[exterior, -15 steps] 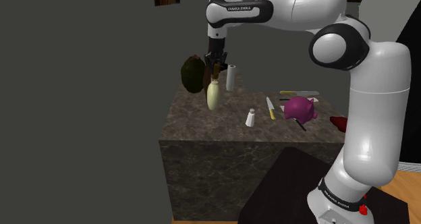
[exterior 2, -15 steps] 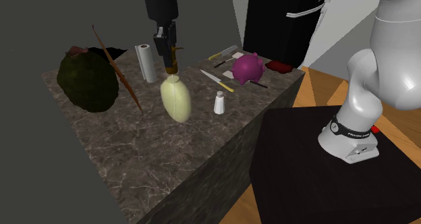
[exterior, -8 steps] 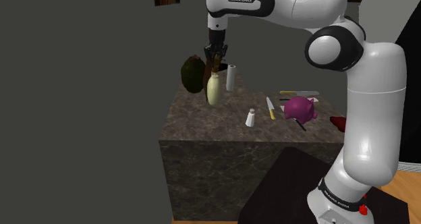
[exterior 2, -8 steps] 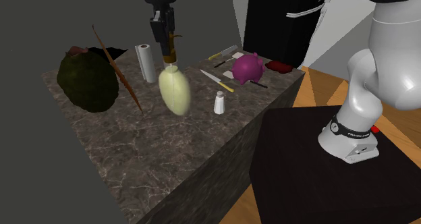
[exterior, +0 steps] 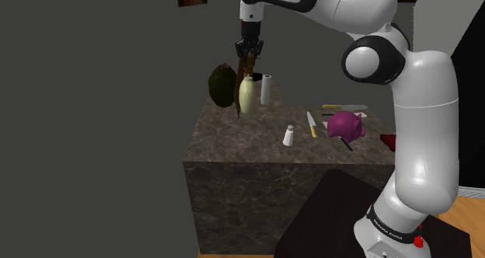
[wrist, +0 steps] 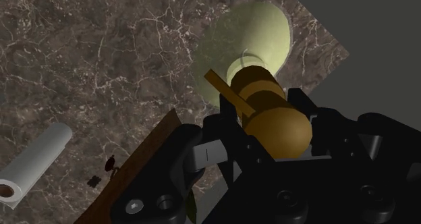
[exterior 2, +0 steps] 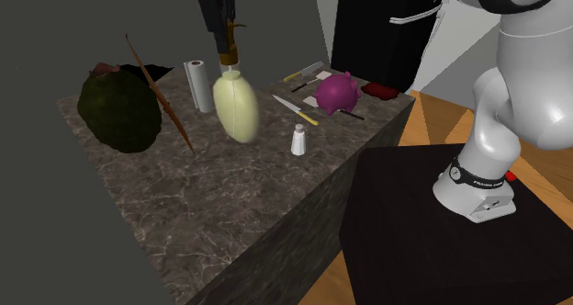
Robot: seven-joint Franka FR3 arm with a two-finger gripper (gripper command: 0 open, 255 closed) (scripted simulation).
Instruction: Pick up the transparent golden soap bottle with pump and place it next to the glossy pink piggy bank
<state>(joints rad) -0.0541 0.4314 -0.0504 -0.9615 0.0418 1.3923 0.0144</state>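
the black end effector (exterior 2: 227, 44) grips the brown pump of the pale yellow-green soap bottle (exterior 2: 236, 107), which has risen in the last second and now hangs clear of the dark marble counter (exterior 2: 230, 202). the lift looks done, so i judge the carry to the glossy magenta piggy bank (exterior 2: 335, 92) comes next.

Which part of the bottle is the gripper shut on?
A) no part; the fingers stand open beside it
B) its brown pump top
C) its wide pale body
B: in the wrist view the gripper clasps the brown pump between its fingers, and the pale body of the bottle hangs beyond it over the counter.
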